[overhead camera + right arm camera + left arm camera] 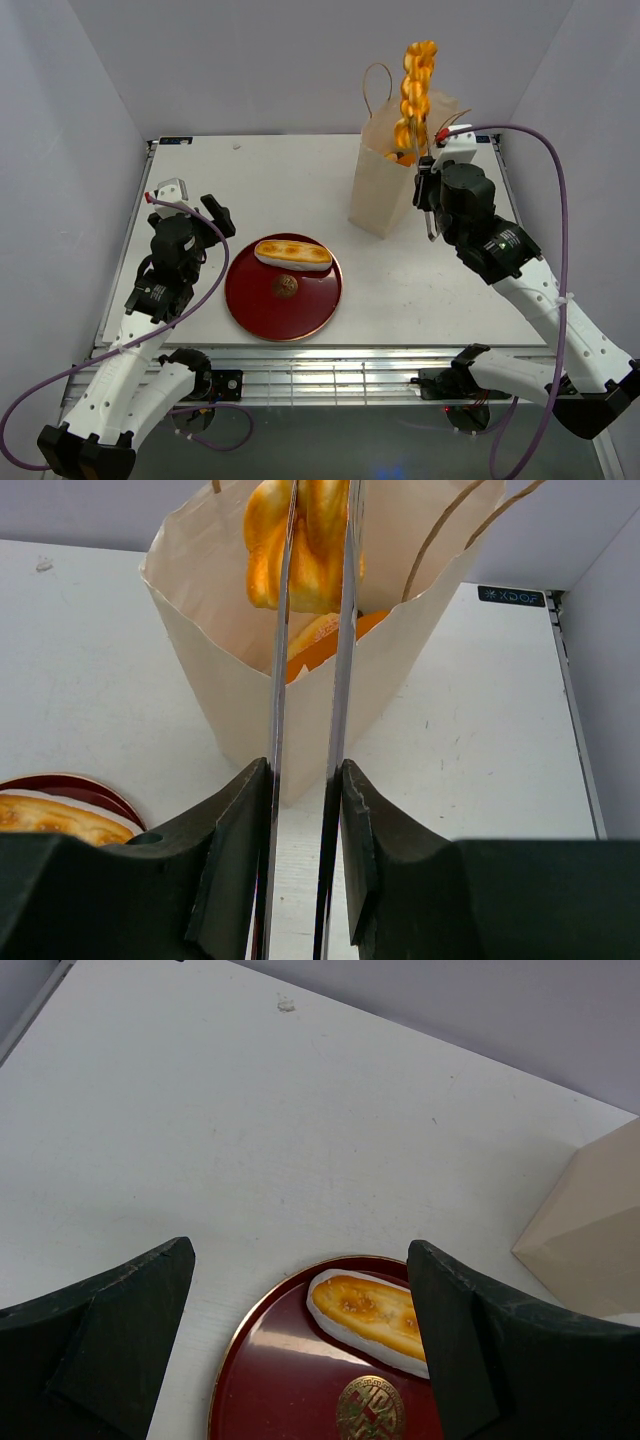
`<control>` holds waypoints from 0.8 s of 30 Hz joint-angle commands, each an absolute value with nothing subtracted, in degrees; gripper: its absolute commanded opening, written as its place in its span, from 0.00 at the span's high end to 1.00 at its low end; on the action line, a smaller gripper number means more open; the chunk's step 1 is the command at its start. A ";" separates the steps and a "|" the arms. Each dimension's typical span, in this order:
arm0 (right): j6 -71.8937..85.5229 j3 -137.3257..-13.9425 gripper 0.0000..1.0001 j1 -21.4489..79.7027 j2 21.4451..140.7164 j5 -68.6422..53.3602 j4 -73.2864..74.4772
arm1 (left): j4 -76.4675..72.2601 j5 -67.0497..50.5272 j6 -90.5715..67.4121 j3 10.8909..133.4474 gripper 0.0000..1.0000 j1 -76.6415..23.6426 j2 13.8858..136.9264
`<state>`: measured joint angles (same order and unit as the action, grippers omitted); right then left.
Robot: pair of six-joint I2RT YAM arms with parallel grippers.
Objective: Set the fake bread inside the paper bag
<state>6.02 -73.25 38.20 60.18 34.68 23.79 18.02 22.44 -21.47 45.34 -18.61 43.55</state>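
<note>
The task looks partly done. The paper bag (385, 185) stands upright on the table (250, 180), and inside its open mouth an orange piece of bread (322, 645) already lies. A second piece, the glossy braided loaf (415, 90), hangs directly above the bag's mouth, mostly higher than the rim, pinched between the blades of the metal tongs (277, 730). The right gripper (305, 805) is just beside the bag on its right side, and its jaws are clenched on the handles of the tongs, so it holds the loaf only through them. I judge that the loaf must now be lowered and let go. After it, one long roll (292, 254) with an orange top is left on the dark red plate (250, 305), which lies to the left of the bag and nearer to the arms; I see no other bread outside the bag. The left gripper (300, 1260) hovers left of the plate, far from the bag, with released jaws and nothing between them. The bag's thin loop handles (378, 85) rise beside the loaf and could catch it on the way down.
</note>
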 commanded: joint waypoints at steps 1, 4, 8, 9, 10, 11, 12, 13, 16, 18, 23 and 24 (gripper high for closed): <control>7.64 -72.78 0.65 35.87 60.38 30.68 18.28 | 18.37 21.80 -21.53 45.44 0.02 -18.90 43.07; 7.73 -72.86 0.54 34.11 61.26 27.52 18.37 | 18.37 21.71 -21.45 45.44 0.02 -18.90 43.16; 7.47 -73.30 0.44 33.14 61.61 25.14 18.37 | 18.37 21.45 -21.45 45.44 0.02 -18.90 43.24; 7.38 -73.47 0.40 33.05 61.70 24.44 18.37 | 18.37 21.36 -21.45 45.44 0.02 -18.90 43.24; 7.38 -73.65 0.39 32.96 61.70 24.17 18.37 | 18.37 21.36 -21.45 45.44 0.02 -18.90 43.33; 7.30 -73.65 0.38 32.96 61.70 23.91 18.37 | 18.28 21.36 -21.45 45.44 0.02 -18.90 43.24; 7.29 -73.91 0.38 32.96 61.79 23.56 18.46 | 18.37 21.27 -21.45 45.35 0.02 -18.90 43.42; 7.29 -74.00 0.38 32.87 61.70 23.47 18.46 | 18.37 21.18 -21.45 45.44 0.02 -18.90 43.42; 7.38 -74.44 0.38 32.87 61.35 23.11 18.54 | 18.37 21.18 -21.45 45.35 0.02 -18.90 43.42; 7.64 -74.97 0.38 32.78 60.65 22.68 18.72 | 18.28 21.18 -21.45 45.35 0.02 -18.90 43.51; 7.91 -76.02 0.40 32.87 58.28 21.53 18.63 | 18.37 21.01 -21.45 45.35 0.02 -18.90 43.59; 8.00 -76.20 0.40 32.78 58.01 21.45 18.72 | 18.28 20.92 -21.45 45.44 0.02 -18.90 43.59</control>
